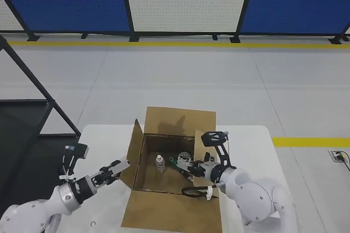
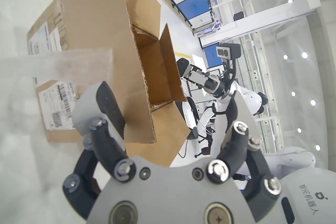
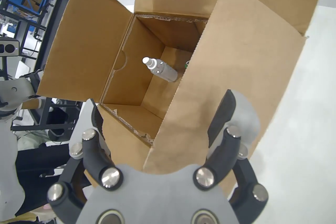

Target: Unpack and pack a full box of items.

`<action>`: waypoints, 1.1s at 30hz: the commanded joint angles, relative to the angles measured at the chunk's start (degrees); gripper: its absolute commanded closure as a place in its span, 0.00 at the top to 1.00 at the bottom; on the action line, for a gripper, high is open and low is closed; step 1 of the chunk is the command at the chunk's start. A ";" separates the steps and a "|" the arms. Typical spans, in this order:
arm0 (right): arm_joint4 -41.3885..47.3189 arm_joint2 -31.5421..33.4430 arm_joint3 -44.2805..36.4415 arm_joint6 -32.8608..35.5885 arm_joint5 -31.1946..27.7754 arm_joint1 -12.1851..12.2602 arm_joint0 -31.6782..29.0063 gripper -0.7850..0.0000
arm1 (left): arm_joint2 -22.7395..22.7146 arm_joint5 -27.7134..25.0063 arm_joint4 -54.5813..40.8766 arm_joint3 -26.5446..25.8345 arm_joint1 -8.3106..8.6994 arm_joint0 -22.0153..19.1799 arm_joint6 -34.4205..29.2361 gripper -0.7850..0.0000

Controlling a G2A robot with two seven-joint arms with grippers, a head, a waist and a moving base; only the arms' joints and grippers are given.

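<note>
A white table (image 1: 102,137) stands on a pale grey floor (image 1: 221,81) that has yellow lines painted across it. One line runs along the foot of the blue and white partition panels (image 1: 186,14) at 12 o'clock, and another lies out at 3 o'clock. A black rack (image 1: 23,140) sits off the table's 9 o'clock side. The box (image 1: 181,119) stands at the middle of the table. It is plain brown cardboard with three flaps folded outward, the 3 o'clock flap leaning in over the opening, and printed labels on its outer wall. A white bottle (image 1: 160,163) with a narrow cap stands upright on the box floor. Just beside it, toward 3 o'clock, is a small green and white cluster (image 1: 182,158), too small to tell apart. The left gripper (image 1: 123,166) is at the box's 9 o'clock flap, fingers spread wide, with the flap's corner in the gap between them. The right gripper (image 3: 162,101) is at the 3 o'clock flap, also spread wide and straddling the flap's edge. Whether either one touches the cardboard cannot be told.
</note>
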 commanded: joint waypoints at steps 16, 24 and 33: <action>5.08 -2.92 3.27 0.43 -0.77 0.66 3.02 1.00 | 4.15 -0.71 1.59 -2.34 0.23 -0.58 -0.40 1.00; 10.64 -4.22 6.51 -0.47 -0.49 0.69 4.72 1.00 | 6.06 -0.93 3.06 -1.87 0.35 -0.91 -0.70 1.00; 14.85 -2.68 8.08 -2.92 0.73 1.16 4.90 1.00 | 9.97 -0.70 5.56 -0.51 0.30 -2.32 -1.22 1.00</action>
